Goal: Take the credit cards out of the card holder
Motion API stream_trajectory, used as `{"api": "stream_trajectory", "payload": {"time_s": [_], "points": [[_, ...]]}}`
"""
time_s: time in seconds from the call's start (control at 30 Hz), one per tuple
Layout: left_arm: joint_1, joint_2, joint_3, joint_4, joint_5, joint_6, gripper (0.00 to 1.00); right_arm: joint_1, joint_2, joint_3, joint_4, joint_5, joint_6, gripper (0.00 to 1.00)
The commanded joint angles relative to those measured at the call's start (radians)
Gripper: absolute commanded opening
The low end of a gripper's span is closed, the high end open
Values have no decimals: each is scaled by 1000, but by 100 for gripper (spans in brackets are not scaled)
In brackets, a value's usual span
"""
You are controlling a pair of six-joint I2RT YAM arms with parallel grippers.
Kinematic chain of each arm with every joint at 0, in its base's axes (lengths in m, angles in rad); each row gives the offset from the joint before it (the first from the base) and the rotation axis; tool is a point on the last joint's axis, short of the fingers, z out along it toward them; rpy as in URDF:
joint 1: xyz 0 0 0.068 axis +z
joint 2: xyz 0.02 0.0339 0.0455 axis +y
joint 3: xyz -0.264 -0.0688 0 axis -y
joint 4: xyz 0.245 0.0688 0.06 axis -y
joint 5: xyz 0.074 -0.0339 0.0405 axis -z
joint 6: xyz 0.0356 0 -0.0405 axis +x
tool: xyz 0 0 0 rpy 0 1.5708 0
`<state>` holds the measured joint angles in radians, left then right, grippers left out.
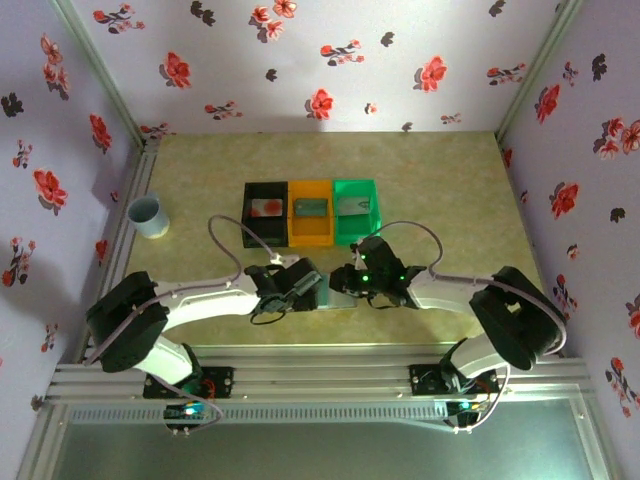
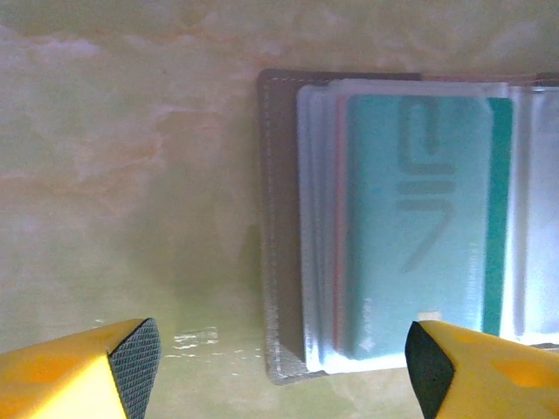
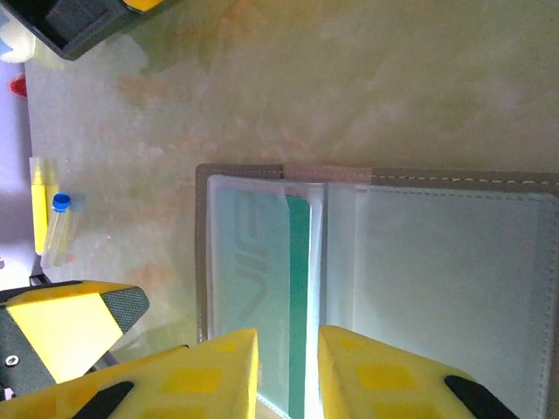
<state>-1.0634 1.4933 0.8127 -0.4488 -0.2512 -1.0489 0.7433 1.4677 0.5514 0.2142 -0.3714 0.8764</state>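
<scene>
- The card holder (image 1: 341, 290) lies open and flat on the table (image 1: 450, 200), its clear sleeves facing up and its grey cover (image 2: 279, 218) showing round the edge.
- A teal card (image 2: 419, 227) sits inside one sleeve of the card holder, on the half nearer the left arm. The other half (image 3: 454, 279) shows only pale plastic.
- The left gripper (image 2: 279, 360) hangs over the card holder's outer edge with its jaws spread wide and nothing held.
- One black pad (image 2: 135, 353) stands over bare table just off the card holder's edge. The other (image 2: 426, 356) is at the corner of the sleeve that holds the teal card, so the cover's edge lies between the two.
- The right gripper (image 3: 288, 349) is over the middle of the card holder with its jaws drawn close together.
- The free strip of the teal card (image 3: 299, 297) and the sleeve fold run straight into the narrow gap between its two yellow fingers (image 3: 218, 375).
- I cannot tell whether those fingers pinch the card or only stand over it.
- In the overhead view the left gripper (image 1: 310, 285) and right gripper (image 1: 352, 280) meet at the card holder from opposite sides.
- Just beyond the card holder stand a black bin (image 1: 249, 215), an orange bin (image 1: 296, 230) and a green bin (image 1: 375, 215), side by side.
- A white card (image 1: 267, 207) lies in the black bin, a grey-green card (image 1: 311, 208) in the orange and a silvery card (image 1: 352, 205) in the green.
- A pale cup (image 1: 147, 215) stands well off to the card holder's left.
</scene>
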Motion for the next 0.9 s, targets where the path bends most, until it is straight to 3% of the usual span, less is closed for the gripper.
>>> {"api": "stream_trajectory", "payload": {"time_s": [0.0,0.87], "points": [[14,-11,-26,-18,-14,-9,77,14,21,29,27,-4,10,24],[45,68,-79,73,58,-8,77,33,111,49,69,-10,-7,26]]}}
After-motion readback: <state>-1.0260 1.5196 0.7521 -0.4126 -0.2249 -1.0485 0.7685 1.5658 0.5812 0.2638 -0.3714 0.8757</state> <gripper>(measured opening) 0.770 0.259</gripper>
